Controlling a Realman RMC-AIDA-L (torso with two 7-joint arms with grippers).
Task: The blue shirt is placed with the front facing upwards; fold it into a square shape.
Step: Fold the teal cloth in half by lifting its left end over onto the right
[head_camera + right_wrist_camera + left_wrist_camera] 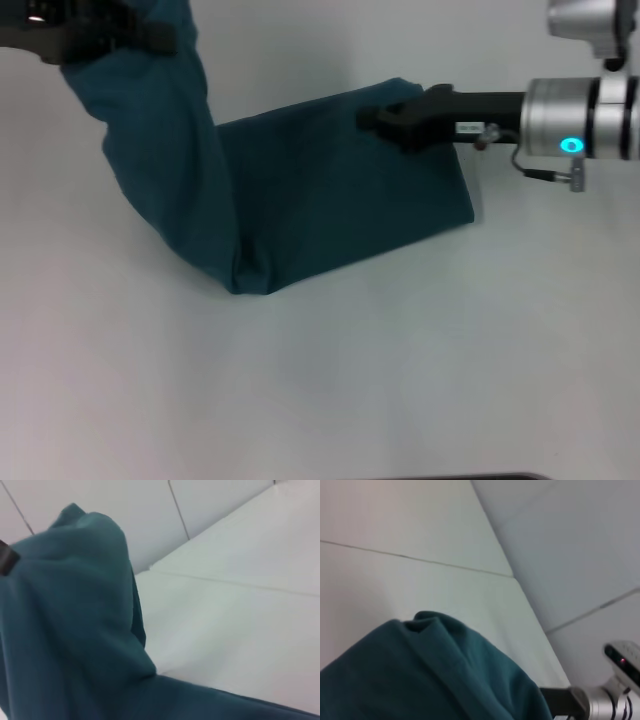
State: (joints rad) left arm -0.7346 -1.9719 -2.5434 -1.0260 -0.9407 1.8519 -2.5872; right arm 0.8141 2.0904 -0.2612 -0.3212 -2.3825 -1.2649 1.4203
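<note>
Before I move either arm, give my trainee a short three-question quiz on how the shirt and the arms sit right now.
1. True or false: the whole blue shirt lies flat on the white table.
2. Which arm holds cloth higher off the table? A) left B) right C) neither
3. Fill in: the right gripper sits at the shirt's ____ edge, seen from the head camera.

Key
1. False. One end rises to the left gripper at the upper left, and most of the rest lies folded on the table.
2. A. The higher cloth hangs from the left arm.
3. Far. It is at the cloth near its far right corner, a little above the table; I cannot tell how its jaws stand.
</note>
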